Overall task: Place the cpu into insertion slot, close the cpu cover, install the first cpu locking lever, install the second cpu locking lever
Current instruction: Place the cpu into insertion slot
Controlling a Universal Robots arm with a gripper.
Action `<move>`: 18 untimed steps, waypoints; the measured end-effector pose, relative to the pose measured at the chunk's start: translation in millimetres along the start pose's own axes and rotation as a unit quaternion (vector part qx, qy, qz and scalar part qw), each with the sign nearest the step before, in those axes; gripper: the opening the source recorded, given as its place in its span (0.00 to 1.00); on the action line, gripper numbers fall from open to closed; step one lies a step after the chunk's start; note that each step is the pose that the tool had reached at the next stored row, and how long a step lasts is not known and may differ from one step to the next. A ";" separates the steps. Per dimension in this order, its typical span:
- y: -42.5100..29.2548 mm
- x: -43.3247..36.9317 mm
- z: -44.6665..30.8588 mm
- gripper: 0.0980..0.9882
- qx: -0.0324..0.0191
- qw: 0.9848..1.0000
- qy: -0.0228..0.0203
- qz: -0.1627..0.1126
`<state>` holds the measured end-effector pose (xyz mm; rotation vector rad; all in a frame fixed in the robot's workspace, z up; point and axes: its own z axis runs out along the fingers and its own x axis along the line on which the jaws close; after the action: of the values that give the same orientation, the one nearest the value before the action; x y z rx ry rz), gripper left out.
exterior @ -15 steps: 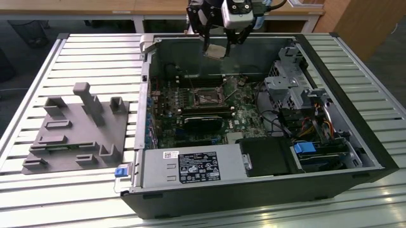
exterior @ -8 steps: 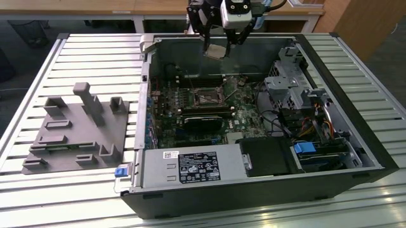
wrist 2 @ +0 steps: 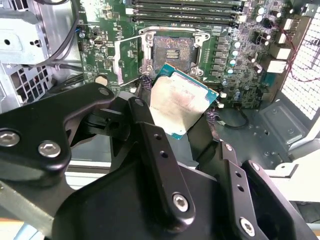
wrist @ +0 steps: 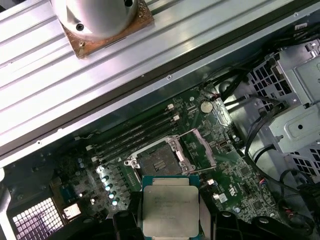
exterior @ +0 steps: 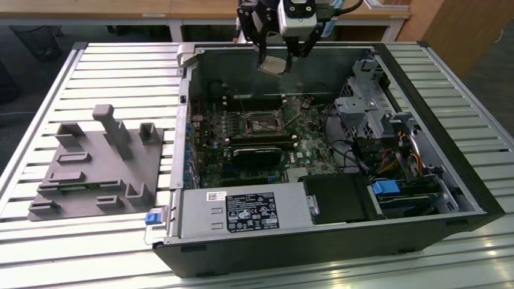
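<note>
One arm is reaching down over an open computer case point(exterior: 449, 198) in the exterior view, and its end effector point(exterior: 280, 59) is hanging near the case's far wall, above the green motherboard point(exterior: 309, 141). The end effector is pinching the cpu point(exterior: 271, 65) between its two fingers, with the chip tilting in the air. The insertion slot point(exterior: 263, 125) is sitting on the board, well apart from the chip. A white-labelled power supply box point(exterior: 241, 211) is lying along the case's near edge. A grey moulded fixture point(exterior: 96, 162) is resting on the slatted tabletop point(exterior: 105, 66) at the exterior view's left of the case.

In the second wrist view, the black fingers point(wrist 2: 150, 145) are closing narrowly on opposite edges of the cpu point(wrist 2: 182, 105), whose pale metal face is pointing toward the camera. The insertion slot point(wrist 2: 172, 50) is lying uncovered beyond the chip, its dark centre showing. The cpu cover point(wrist 2: 127, 60) is standing swung off the slot, just beside it.

In the first wrist view, the cpu point(wrist: 169, 207) is sitting level between the fingers point(wrist: 131, 215), clear of the board. The insertion slot point(wrist: 156, 160) is lying open just beyond it, and the cpu cover point(wrist: 202, 150) is lying opened at the slot's side.
</note>
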<state>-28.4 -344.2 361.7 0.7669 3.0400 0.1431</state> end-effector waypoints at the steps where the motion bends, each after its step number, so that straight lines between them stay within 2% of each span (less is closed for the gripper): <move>1: 0.0 0.0 0.0 0.50 0.000 1.000 0.000 0.002; 18: 0.0 0.0 0.0 0.50 -0.001 0.999 -0.003 0.036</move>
<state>-28.4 -344.2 361.7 0.8767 3.0067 0.1427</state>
